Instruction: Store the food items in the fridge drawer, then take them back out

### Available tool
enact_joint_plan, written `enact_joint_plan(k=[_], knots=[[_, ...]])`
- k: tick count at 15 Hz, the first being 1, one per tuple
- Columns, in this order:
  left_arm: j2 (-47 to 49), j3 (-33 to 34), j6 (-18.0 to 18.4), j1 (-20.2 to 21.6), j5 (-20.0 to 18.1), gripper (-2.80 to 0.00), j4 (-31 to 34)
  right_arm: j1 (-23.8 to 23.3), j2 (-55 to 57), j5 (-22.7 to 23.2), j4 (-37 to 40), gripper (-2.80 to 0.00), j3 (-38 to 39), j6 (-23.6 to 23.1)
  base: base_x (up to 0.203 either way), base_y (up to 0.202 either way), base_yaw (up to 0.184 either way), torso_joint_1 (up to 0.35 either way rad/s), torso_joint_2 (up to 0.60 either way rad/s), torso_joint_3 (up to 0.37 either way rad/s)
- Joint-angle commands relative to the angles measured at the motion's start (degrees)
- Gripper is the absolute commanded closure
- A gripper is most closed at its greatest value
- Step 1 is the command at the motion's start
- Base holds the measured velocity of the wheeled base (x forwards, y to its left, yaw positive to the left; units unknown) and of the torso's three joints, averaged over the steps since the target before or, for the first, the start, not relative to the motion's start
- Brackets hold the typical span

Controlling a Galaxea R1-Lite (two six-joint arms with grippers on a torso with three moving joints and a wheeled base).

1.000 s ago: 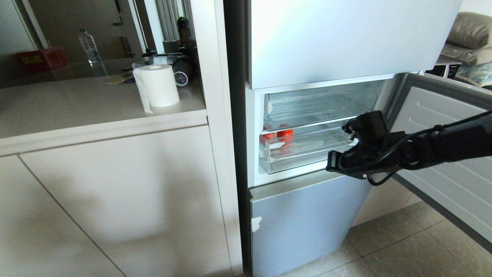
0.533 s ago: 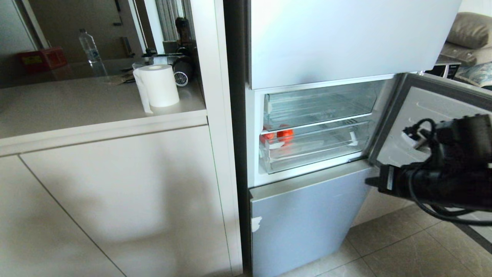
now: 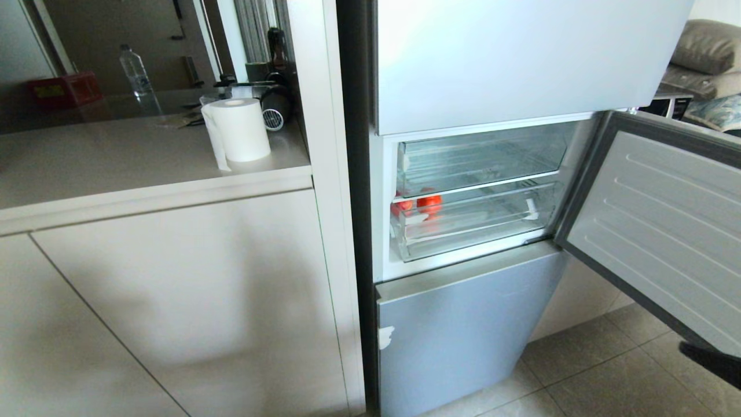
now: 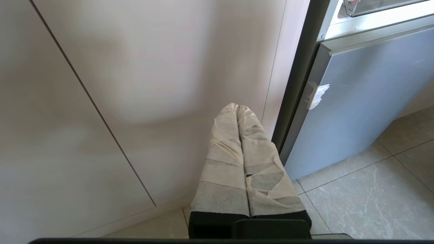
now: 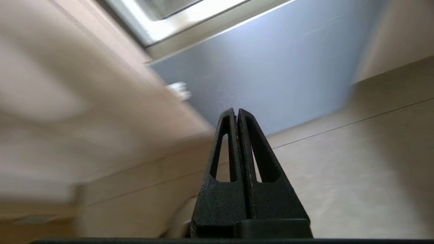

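Red food items [image 3: 428,203] lie at the left end of the fridge drawer [image 3: 480,231], seen through its clear front. The drawer sits pushed in under the shallower upper drawer [image 3: 480,156]. My right gripper [image 5: 236,110] is shut with nothing in it, low and pointing at the floor before the grey lower fridge door [image 5: 271,67]. In the head view only a dark tip of the right arm [image 3: 715,362] shows at the bottom right. My left gripper [image 4: 238,107], with tape-wrapped fingers, is shut and empty, parked low beside the cabinet front.
The middle fridge door [image 3: 654,220] stands open to the right. The grey lower fridge door [image 3: 463,324] is closed. On the left, a counter [image 3: 145,168] carries a paper roll [image 3: 238,128] and a bottle [image 3: 134,68]. Tiled floor [image 3: 608,376] lies below.
My right arm has drawn back from the drawer front, down and to the right, almost out of the head view. The drawer, food items and left arm have not moved.
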Motion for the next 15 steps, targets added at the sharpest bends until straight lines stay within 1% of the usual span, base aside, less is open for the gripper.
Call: enact_joint_plan(k=[1,3,5,6,9,10,11,12,15], knots=[[0.09,-0.02,0.00,0.01,0.02,0.00,0.04,-1.79,-15.04,-2.79,1.31,0.00,5.78,-5.86,0.000,0.000,0.000,0.000,0.00,0.000],[0.09,-0.02,0.00,0.01,0.02,0.00,0.04,-6.44,-21.95,-3.90,1.85,0.00,12.70,-15.35,0.000,0.000,0.000,0.000,0.00,0.000],[0.09,-0.02,0.00,0.01,0.02,0.00,0.04,-9.55,-28.91,-3.07,1.93,0.00,17.72,-20.59,0.000,0.000,0.000,0.000,0.00,0.000],[0.09,-0.02,0.00,0.01,0.02,0.00,0.13,-10.92,-33.09,-1.77,1.96,0.00,19.81,-22.28,0.000,0.000,0.000,0.000,0.00,0.000],[0.09,-0.02,0.00,0.01,0.02,0.00,0.04,-13.26,-44.85,1.84,2.29,0.00,22.51,-24.50,0.000,0.000,0.000,0.000,0.00,0.000],[0.09,-0.02,0.00,0.01,0.02,0.00,0.04,-13.75,-45.83,2.42,2.36,0.00,23.06,-24.72,0.000,0.000,0.000,0.000,0.00,0.000],[0.09,-0.02,0.00,0.01,0.02,0.00,0.04,-14.05,-45.41,2.16,2.38,0.00,23.46,-23.47,0.000,0.000,0.000,0.000,0.00,0.000],[0.09,-0.02,0.00,0.01,0.02,0.00,0.04,-14.12,-45.40,1.58,2.28,0.00,23.51,-20.32,0.000,0.000,0.000,0.000,0.00,0.000],[0.09,-0.02,0.00,0.01,0.02,0.00,0.04,-14.21,-45.39,1.36,2.25,0.00,23.56,-20.72,0.000,0.000,0.000,0.000,0.00,0.000]])
